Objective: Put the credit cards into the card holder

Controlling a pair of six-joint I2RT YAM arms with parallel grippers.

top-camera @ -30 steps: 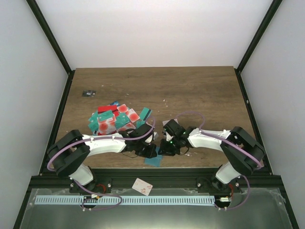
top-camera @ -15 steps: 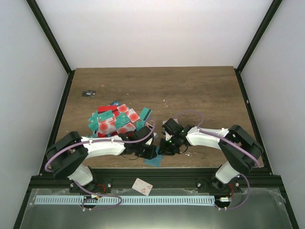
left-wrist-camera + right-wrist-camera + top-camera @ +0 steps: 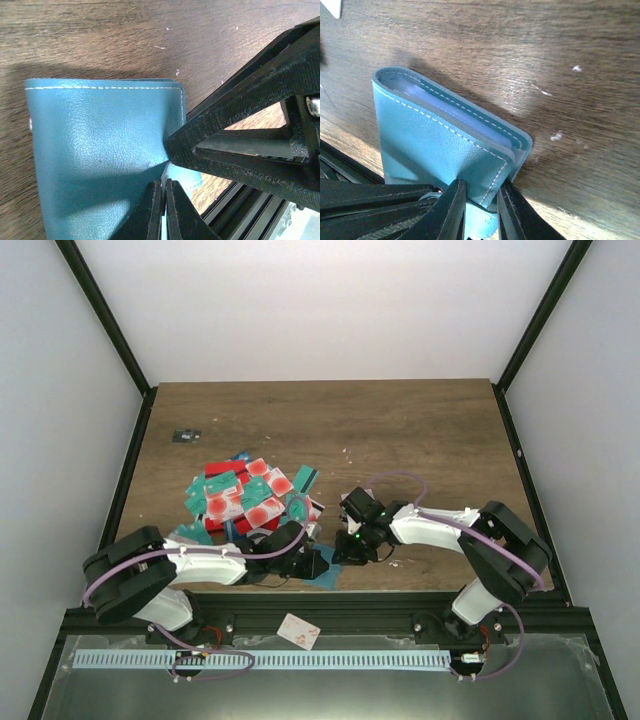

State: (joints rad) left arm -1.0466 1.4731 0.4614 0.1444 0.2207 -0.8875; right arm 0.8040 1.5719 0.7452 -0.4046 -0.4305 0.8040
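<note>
The card holder lies at the near edge of the tabletop, and both arms meet over it. Over the last second the left arm has sunk and swung outward. Its elbow now sits lower and farther from the card holder, and its forearm lies flatter along the near edge. That uncovers a few more credit cards at the near side of the heap. The heap itself lies behind the card holder, toward the left arm's side, and has not moved. The right arm has barely shifted, and the card holder is where it was.

The right end effector stands slightly open, its two fingers loosely around one corner of the card holder. The folded cover is between them, with a paler blue inner layer showing along the edge. The left end effector is closed tight, its tips on the card holder's near edge beside that same corner. Whether a layer is nipped between them I cannot tell.

The card holder is folded over and no card is visibly in either end effector. I judge the arms are working on opening or steadying the holder and have not yet started filling it. The left arm's new low pose looks like a reach to peel one cover away. One white, red-blotched card lies on the frame in front of the card holder, off the tabletop and hard to reach.
</note>
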